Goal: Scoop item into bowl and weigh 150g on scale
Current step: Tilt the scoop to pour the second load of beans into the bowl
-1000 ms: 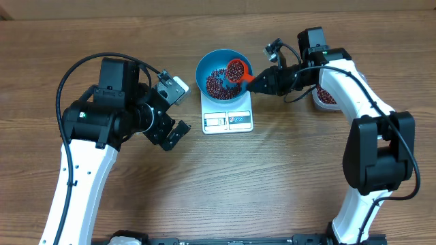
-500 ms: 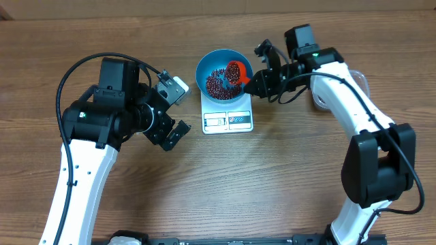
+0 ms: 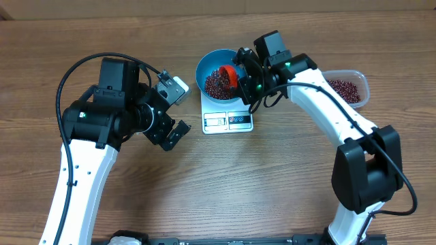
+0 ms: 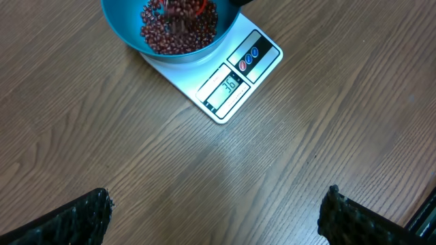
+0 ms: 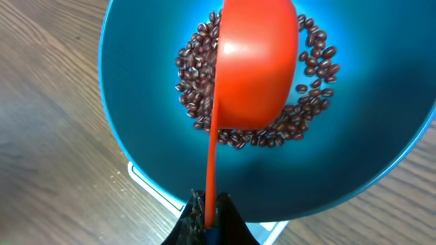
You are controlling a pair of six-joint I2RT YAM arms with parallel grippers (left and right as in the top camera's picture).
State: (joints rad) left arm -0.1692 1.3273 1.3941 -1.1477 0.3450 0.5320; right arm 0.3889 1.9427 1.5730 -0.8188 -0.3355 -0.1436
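The blue bowl (image 3: pixel 200 73) stands on the white scale (image 3: pixel 228 121) at the table's middle back, with a layer of red-brown beans (image 3: pixel 216 84) in it. My right gripper (image 3: pixel 246 86) is shut on the thin handle of a red scoop (image 3: pixel 230 73), which hangs tipped over the bowl. In the right wrist view the scoop (image 5: pixel 255 68) shows its underside above the beans (image 5: pixel 315 60) and the bowl (image 5: pixel 136 88). My left gripper (image 3: pixel 185 107) is open and holds nothing, left of the scale. Its wrist view shows the bowl (image 4: pixel 119 20) and the scale (image 4: pixel 235 82).
A clear plastic tub (image 3: pixel 361 82) holding more beans sits at the back right, beside the right arm's elbow. Bare wooden tabletop lies in front of the scale and under my left gripper (image 4: pixel 218 214).
The right arm swung left over the bowl and turned the scoop over above the beans. The tub it had covered now shows. The left arm has not moved.
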